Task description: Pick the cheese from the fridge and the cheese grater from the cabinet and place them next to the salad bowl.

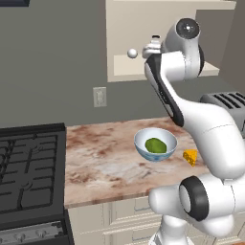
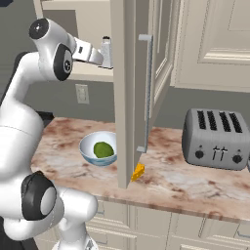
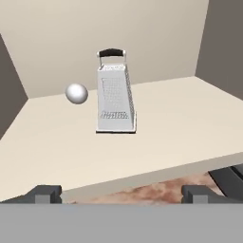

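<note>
The gripper [image 3: 121, 193], jaws spread wide and empty, faces the cabinet [image 1: 119, 72] shelf where the cheese grater [image 3: 115, 95] stands upright beside a small white ball [image 3: 76, 93], while the cheese [image 1: 190, 156] lies on the worktop [image 1: 100, 158] just beside the salad bowl [image 1: 155, 144].

The arm [image 1: 191, 119] rises from the base, bends back at the elbow and reaches up and forward, its wrist held level. The gripper [image 3: 121, 193] points straight ahead, its two fingertips [image 3: 45, 193] spread wide apart, holding nothing.
</note>
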{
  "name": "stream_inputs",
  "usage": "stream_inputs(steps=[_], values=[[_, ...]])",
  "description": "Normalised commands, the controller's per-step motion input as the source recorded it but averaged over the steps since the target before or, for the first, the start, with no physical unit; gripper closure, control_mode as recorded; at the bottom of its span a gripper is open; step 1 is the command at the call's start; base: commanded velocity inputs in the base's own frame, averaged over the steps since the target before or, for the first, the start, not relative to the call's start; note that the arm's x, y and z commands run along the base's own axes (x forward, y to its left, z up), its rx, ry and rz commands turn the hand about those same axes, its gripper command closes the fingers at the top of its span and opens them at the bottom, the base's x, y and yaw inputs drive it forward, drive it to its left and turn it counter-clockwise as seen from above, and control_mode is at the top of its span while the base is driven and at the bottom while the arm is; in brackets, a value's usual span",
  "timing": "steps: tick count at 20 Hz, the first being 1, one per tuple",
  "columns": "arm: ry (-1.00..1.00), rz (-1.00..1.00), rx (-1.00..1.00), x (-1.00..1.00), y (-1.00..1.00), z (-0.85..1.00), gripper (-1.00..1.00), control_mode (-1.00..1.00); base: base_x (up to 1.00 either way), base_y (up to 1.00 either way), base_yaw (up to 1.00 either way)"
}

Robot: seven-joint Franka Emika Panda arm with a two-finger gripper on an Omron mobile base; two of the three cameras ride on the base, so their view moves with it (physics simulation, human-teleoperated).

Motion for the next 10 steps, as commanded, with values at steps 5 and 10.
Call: stream_inputs(steps=[5, 10], values=[[0.00, -0.03, 0.00, 0.33, -0.05, 0.00, -1.00, -1.00, 0.00, 0.00, 0.00], [0.00, -0.07, 0.00, 0.29, -0.03, 0.00, -1.00, -1.00, 0.00, 0.00, 0.00]])
